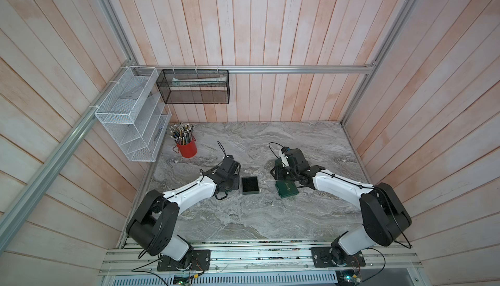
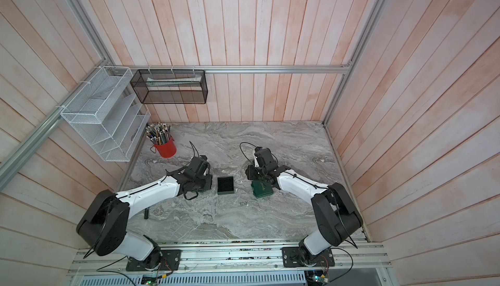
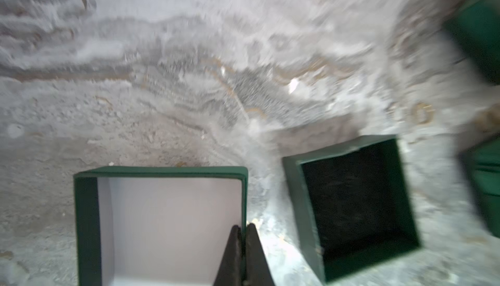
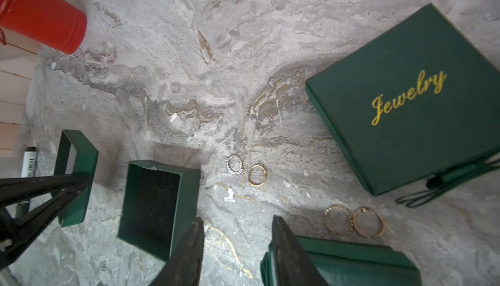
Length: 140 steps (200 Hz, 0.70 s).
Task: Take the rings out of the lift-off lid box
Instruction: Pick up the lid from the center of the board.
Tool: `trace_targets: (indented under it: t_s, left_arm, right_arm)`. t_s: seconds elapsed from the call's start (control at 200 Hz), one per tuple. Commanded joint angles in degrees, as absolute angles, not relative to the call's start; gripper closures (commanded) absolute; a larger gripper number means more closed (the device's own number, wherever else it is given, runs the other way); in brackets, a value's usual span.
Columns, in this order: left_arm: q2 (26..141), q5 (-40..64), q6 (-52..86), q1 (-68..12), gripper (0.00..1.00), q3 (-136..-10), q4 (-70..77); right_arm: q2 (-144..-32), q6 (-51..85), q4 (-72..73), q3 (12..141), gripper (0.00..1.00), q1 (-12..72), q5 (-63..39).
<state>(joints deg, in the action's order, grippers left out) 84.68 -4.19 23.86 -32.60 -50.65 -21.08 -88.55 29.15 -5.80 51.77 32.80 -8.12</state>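
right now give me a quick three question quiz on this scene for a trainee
1. How many rings lie on the table in the right wrist view?
2. What does the left gripper pinch? A) a wall of the white-lined lid B) a ring C) the red cup
3. True or false: the right gripper is open, with nothing between its jaws.

Key:
1. Four, one silvery and three gold, all outside the open box.
2. A.
3. True.
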Motion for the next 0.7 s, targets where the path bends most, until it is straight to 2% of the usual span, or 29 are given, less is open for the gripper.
trace_targets:
  t_s: [0.0,0.08,0.23,0.295,0.415,0.525,0.695]
  left_arm:
    - [81.2,2.19,25.04,-30.61,1.0,-52.19,-18.75]
    - [78.99,8.51,25.91,-28.72,1.0,-50.98,-14.68]
    - [75.91,17.3,28.38,-27.07,1.0,-48.9,-5.42]
    - [75.84,18.78,29.15,-26.84,1.0,-48.9,-2.51]
    - [77.48,23.87,31.51,-26.26,1.0,-49.09,3.83]
    - [79.19,30.49,35.74,-25.94,1.0,-48.35,11.95]
    - [80.8,35.58,42.91,-25.81,1.0,-46.32,21.7]
  right_arm:
    - [-87.45,29.71,-3.83,50.81,0.56,32.41,-11.44]
    - [-86.56,30.08,-1.38,49.65,0.53,32.31,-13.89]
    - [-84.2,32.27,6.18,45.95,0.27,31.78,-20.26]
    - [-83.2,33.01,9.68,44.06,0.2,31.84,-22.3]
    - [-81.99,34.02,14.71,41.81,0.13,31.87,-26.11]
    - [-80.81,35.65,20.34,39.44,0.03,31.83,-28.97]
    - [-78.57,34.89,24.58,38.5,0.02,33.07,-29.65]
